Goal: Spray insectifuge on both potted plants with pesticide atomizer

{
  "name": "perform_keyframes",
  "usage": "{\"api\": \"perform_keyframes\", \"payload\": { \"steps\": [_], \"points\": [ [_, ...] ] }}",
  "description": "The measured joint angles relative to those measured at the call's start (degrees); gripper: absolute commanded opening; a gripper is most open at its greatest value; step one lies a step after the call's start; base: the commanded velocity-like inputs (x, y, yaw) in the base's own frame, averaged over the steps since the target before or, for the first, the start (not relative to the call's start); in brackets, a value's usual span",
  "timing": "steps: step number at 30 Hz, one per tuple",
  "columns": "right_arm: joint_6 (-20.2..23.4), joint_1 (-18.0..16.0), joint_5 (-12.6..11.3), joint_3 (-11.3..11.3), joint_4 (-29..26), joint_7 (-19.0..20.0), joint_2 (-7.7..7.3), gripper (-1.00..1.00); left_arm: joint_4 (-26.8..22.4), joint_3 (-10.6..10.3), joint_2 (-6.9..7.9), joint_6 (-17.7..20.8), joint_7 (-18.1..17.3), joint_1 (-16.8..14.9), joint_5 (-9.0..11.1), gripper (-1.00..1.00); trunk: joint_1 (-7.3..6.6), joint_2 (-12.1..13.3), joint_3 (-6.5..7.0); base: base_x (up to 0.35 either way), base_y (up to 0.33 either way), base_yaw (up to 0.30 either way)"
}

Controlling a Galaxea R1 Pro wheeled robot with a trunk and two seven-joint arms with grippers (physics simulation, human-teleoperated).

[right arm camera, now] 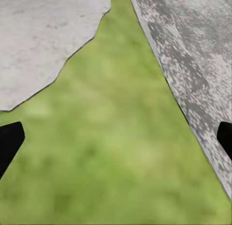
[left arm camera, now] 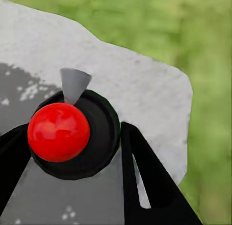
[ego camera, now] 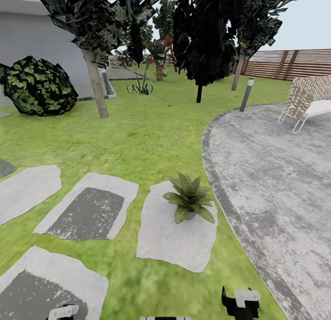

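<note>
Illumination is bright, even and diffuse, with no identifiable source direction. Cast shadows are nearly absent on the lawn (ego camera: 138,136). The red ball (left arm camera: 58,132) carries soft specular highlights. Tree foliage (ego camera: 207,30) renders dark and blocky. Grass appears blurred in both wrist views. Straight lines bow slightly toward head-view edges.

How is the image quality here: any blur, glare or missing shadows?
Head view: flat, even light; the potted plant casts no clear shadow on its stepping stone; far trees look blocky. Left wrist view: soft highlights on the red ball, grass behind smeared. Right wrist view: the lawn is soft, textureless.
</note>
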Motion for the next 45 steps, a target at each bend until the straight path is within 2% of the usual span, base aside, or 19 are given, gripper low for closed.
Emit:
{"api": "perform_keyframes", "payload": {
  "steps": [12, 16, 20, 45],
  "points": [
    [0.0, 0.1, 0.1, 0.1, 0.0, 0.1, -0.06, 1.00, -0.1, 0.4, 0.16, 0.1, 0.2, 0.0, 0.0, -1.00, 0.02, 0.0, -0.45, 0.016, 0.015, 0.270],
    [0.0, 0.1, 0.1, 0.1, 0.0, 0.1, -0.05, 1.00, -0.2, 2.3, 0.11, 0.0, 3.7, 0.0, 0.1, -1.00, 0.02, 0.0, -0.60, 0.000, 0.000, 0.270],
    [0.0, 0.1, 0.1, 0.1, 0.0, 0.1, -0.04, 1.00, -0.3, 2.3, 0.10, -0.1, 6.1, 0.0, -0.1, -1.00, 0.02, 0.0, -0.75, 0.000, 0.000, 0.270],
    [0.1, 0.1, 0.1, 0.1, 0.0, 0.1, -0.04, 1.00, 0.0, 1.8, -0.31, 0.1, 5.7, 0.0, -0.5, -1.00, 0.02, 0.0, -1.71, 0.000, 0.000, 0.270]
  ]
}}
